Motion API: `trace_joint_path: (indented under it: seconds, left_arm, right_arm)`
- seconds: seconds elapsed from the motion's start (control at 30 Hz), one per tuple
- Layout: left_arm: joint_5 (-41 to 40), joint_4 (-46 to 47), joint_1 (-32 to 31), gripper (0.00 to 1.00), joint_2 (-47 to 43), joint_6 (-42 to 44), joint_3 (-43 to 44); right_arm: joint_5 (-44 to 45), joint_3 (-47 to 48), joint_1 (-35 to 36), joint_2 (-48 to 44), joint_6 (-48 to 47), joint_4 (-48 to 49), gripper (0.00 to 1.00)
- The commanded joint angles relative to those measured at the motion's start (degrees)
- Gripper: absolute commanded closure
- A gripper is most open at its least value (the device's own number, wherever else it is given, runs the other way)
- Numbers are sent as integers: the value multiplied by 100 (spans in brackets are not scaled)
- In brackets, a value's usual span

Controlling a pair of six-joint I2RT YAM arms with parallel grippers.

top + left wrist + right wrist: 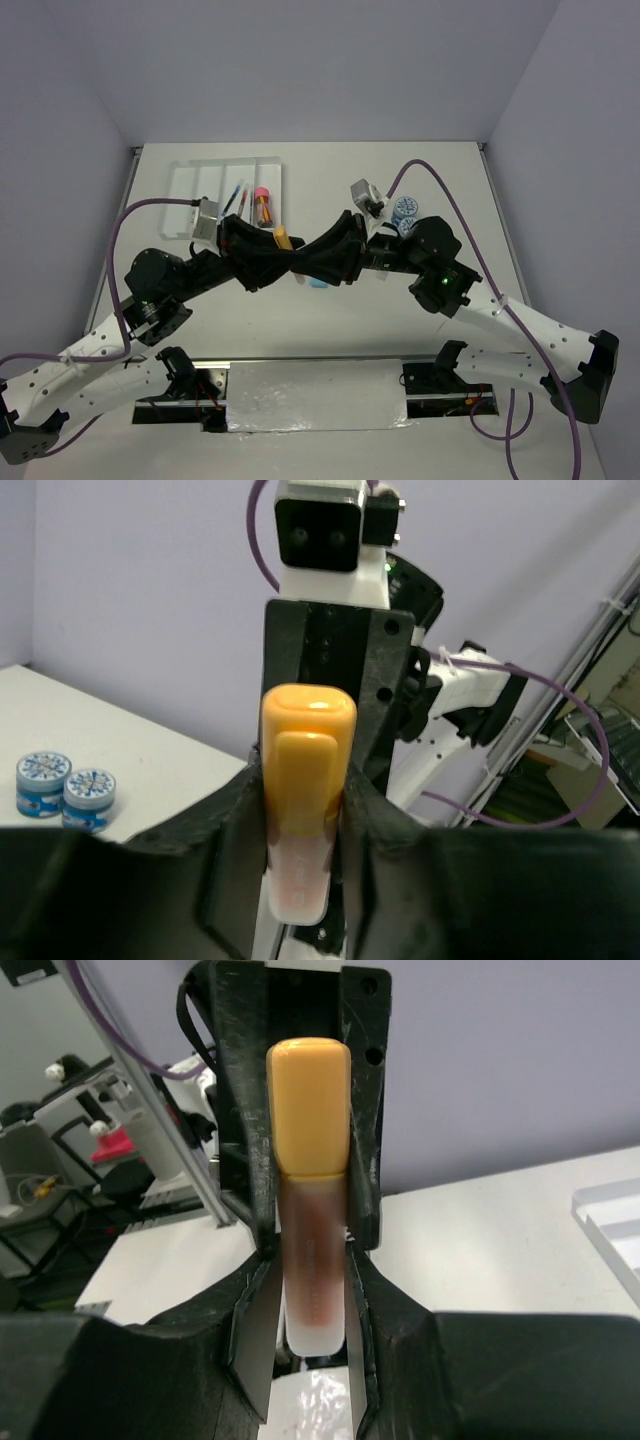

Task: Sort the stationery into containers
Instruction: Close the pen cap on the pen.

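White tray (190, 180): far left of the table; we see thin pens (237, 197) and a pink-capped piece (263, 205) already lying in its right-hand compartments.
Left gripper (300, 815): reaches in to mid-table, and its fingers (248, 810) lie on both sides of the orange-capped tube (308, 730); we judge it still closing on the tube's pale lower body.
Orange-capped tube: held off the table between the two arms, cap showing just above the crossed grippers in the top view (283, 238).
Right gripper (312, 1290): meets the left one head-on, clamped on the same tube from the opposite side.
Light-blue eraser (318, 282): on the table just below the meeting point, not yet sorted.
Blue-lidded tubs (404, 208): side by side, right of centre, untouched.
Step in hand: we read this as a handover of the tube, right arm to left.
Next move: the right jaws should let go only once the left grip is firm; then the left arm carries the tube to a tray compartment.
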Motion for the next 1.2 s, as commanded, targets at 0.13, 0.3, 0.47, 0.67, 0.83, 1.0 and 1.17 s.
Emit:
trace_joint_path:
  seconds: [0.13, 0.3, 0.47, 0.67, 0.83, 1.0, 1.17]
  left_arm:
    - [-108, 157, -12, 99, -77, 53, 113]
    - [14, 253, -12, 100, -157, 106, 175]
    - [742, 701, -12, 100, -52, 71, 201]
    - [1578, 913, -12, 100, 194, 27, 403]
    - [1544, 605, -12, 100, 256, 115, 491]
    - [1141, 403, -12, 100, 248, 229, 421]
    - [393, -61, -12, 100, 318, 325, 596]
  right_arm:
    - [-199, 45, 26, -57, -210, 364, 100]
    - [-410, -70, 18, -57, -298, 408, 100]
    - [-823, -158, 18, 92, -369, 452, 48]
    - [-990, -97, 18, 382, -290, 539, 38]
    - [-955, 61, 18, 374, -307, 505, 41]
    - [-833, 132, 18, 295, -351, 399, 60]
    - [-420, 35, 18, 224, -448, 267, 86]
